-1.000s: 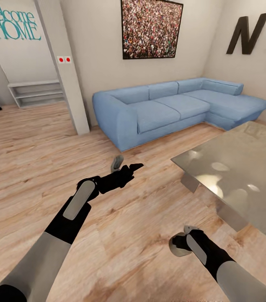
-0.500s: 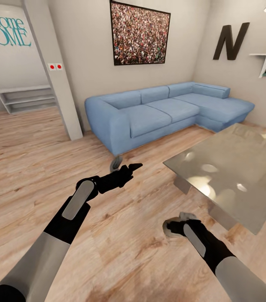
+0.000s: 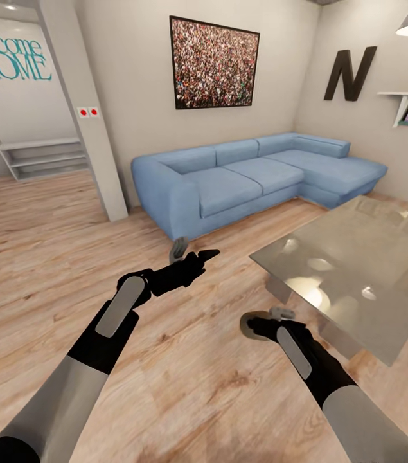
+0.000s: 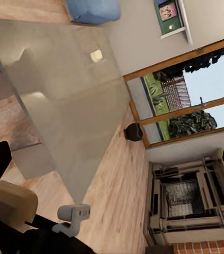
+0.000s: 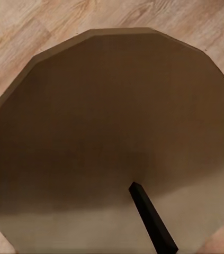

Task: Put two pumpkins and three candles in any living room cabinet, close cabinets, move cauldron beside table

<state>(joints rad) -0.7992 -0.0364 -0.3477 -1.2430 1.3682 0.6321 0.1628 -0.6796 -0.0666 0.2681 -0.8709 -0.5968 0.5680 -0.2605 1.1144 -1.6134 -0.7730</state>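
Left wrist view: the cauldron (image 4: 133, 131) is seen mid-frame on the floor. It is likely hard and heavy, and best gripped by its rim. The left gripper (image 3: 195, 251) is spread; a round tan thing (image 3: 250, 326) is pinched by the right gripper (image 3: 265, 319).

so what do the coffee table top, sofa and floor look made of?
Coffee table top: likely glass, glossy; it mirrors lamp glare and its legs show only below its edge. Sofa: matte blue fabric by the look, soft rounded cushions, no shine. Floor: light wood planks, visible grain and seams, possibly laminate.

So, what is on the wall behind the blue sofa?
Behind the blue sofa a dark-framed crowd picture hangs on the wall. The wall's lowest strip is hidden by the sofa back.
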